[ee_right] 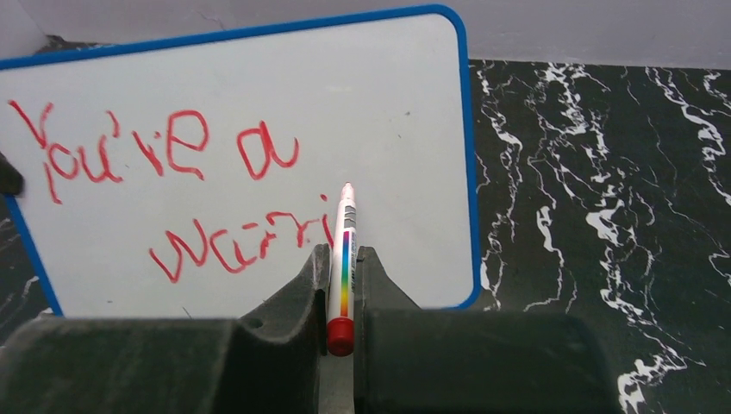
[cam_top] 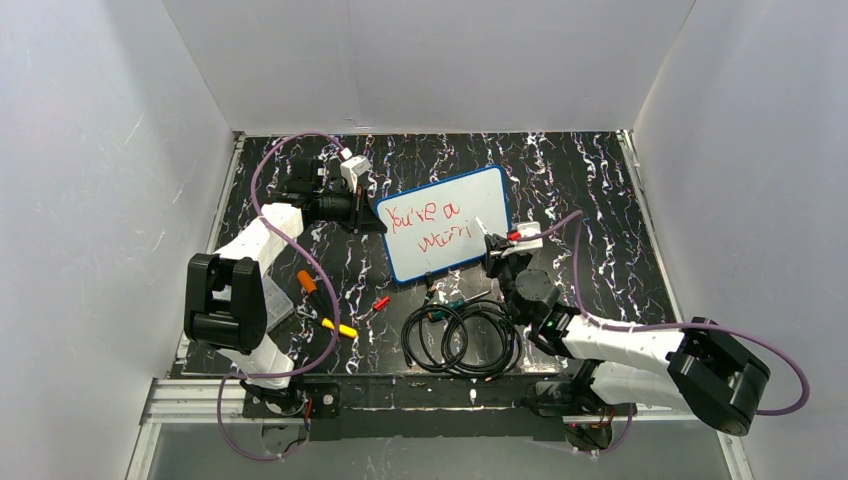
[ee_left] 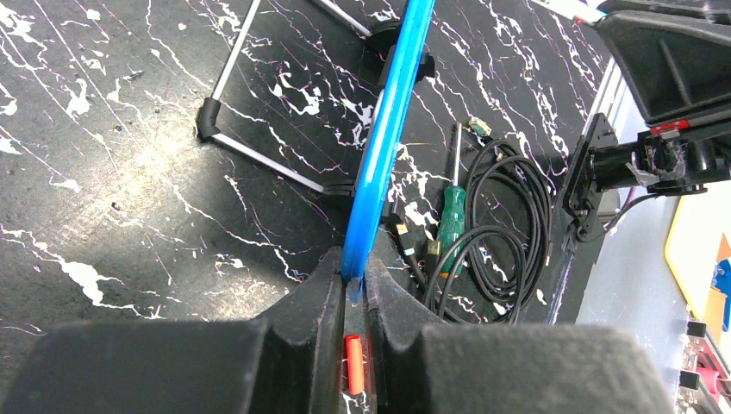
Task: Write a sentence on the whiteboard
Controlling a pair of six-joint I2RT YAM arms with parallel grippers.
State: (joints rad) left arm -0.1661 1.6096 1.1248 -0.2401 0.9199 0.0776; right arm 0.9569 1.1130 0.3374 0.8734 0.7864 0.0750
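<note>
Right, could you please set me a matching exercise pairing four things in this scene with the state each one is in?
Things:
1 whiteboard
2 marker
3 screwdriver
4 black cable

States:
A looped in a coil
B clamped in the right fingers
C edge pinched by the left fingers
D green-handled, lying beside the coil

Pairs: 1-C, 2-B, 3-D, 4-A

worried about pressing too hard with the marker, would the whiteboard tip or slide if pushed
Probably, if unheld: the whiteboard stands tilted on a thin wire stand, so a push could tip it back. It looks thin and flat, so likely light and fairly stiff. The left fingers clamp its blue edge, which should steady it.
</note>
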